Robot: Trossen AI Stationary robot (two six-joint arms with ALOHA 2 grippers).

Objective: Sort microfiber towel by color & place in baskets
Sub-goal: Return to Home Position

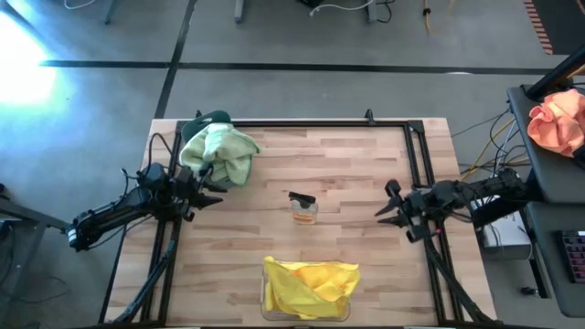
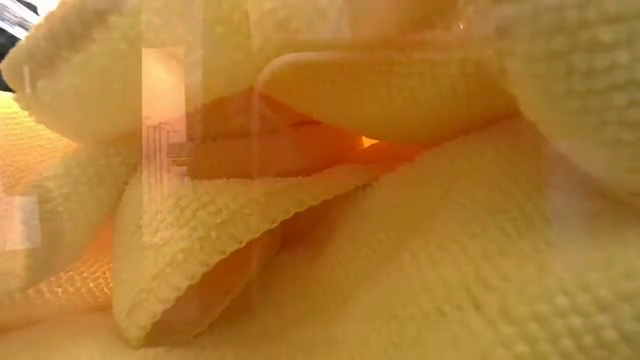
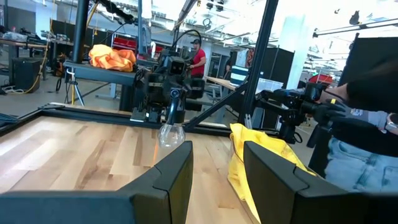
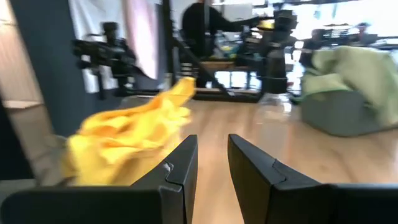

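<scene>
Pressed right up against the low camera: folds of yellow microfiber towels [image 2: 320,200], heaped in the clear basket [image 1: 267,309] and spilling over its rim. Sorting done, by the look of it: green towels [image 1: 219,153] piled in the teal basket [image 1: 218,118], yellow ones in the clear one, no loose towel seen anywhere on the desk [image 1: 356,164]. Left to do, probably, only parking the arms. Left tool [image 1: 208,187] well above the desk, fingers spread and pinching nothing, with the green heap just beside its tips, the drape perhaps brushing them; hard to tell. Right tool [image 1: 388,212] likewise spread and empty, facing the left one across the desk, well apart from both baskets. Yellow heap off to one side of both tools, roughly midway between them, near the desk's edge. Between the tools, a small amber-and-black object [image 1: 303,207], no part of the sort.
</scene>
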